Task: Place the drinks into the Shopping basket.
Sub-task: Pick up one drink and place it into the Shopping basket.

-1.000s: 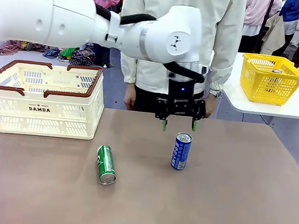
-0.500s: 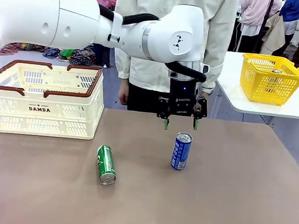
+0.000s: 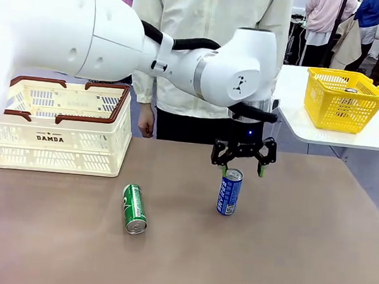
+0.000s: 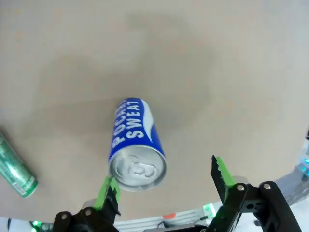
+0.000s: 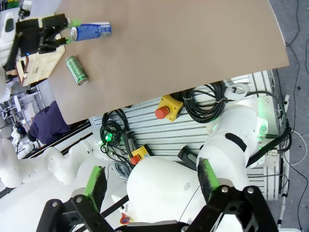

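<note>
The front view faces across the table [image 3: 299, 258]; the left wrist view looks down close over the blue can [image 4: 133, 126]; the right wrist view sees it from afar.

- Green can [image 4: 13, 166]: left wrist view, cut by the picture's left edge; lettering unreadable.
- Blue can [image 4: 135, 128]: first word of its white print partly turned out of sight; base hidden behind its own body.
- Shopping basket [image 3: 64, 137]: left end hidden behind the left arm [image 3: 60, 24]; small print above "DAMDA" too small to read.
- Yellow basket [image 3: 342, 99]: contents too small to tell (something pale near the rim).
- Person [image 3: 211, 51]: cut below the shoulders by the top edge; waist partly behind the arm.
</note>
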Available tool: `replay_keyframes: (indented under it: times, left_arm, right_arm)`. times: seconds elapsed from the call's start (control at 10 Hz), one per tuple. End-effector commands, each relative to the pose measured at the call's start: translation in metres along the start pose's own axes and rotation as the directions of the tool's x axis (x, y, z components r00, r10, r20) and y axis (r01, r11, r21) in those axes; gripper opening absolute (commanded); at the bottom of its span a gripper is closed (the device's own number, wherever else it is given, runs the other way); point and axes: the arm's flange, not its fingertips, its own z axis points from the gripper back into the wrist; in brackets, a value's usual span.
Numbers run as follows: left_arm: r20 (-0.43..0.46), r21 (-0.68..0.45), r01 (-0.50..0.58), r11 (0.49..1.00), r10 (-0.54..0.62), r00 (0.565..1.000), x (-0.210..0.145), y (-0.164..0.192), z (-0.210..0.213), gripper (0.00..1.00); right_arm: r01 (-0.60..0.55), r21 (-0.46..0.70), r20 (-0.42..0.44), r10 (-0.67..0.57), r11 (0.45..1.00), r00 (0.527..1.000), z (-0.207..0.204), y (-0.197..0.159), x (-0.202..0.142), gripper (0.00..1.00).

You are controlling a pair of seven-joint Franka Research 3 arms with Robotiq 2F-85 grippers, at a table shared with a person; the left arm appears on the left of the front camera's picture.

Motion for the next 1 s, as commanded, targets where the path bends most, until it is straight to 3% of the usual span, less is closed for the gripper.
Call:
replay_keyframes:
  times: [0.0,0.5,0.9]
  left_arm:
    - [0.021,0.104,-0.056,0.993,0.054,0.998,-0.011,0.014,-0.006,1.0]
    - [0.051,0.02,-0.034,0.999,0.033,0.998,-0.014,0.027,0.0,1.0]
    - [0.041,0.027,-0.046,0.999,0.045,0.998,-0.005,0.028,-0.007,1.0]
  right_arm:
    - [-0.022,0.012,0.0,0.022,1.0,1.0,0.003,-0.004,-0.009,1.0]
    - [-0.022,0.012,0.0,0.022,1.0,1.0,0.003,-0.004,-0.009,1.0]
    - [-0.022,0.012,0.0,0.022,1.0,1.0,0.003,-0.004,-0.009,1.0]
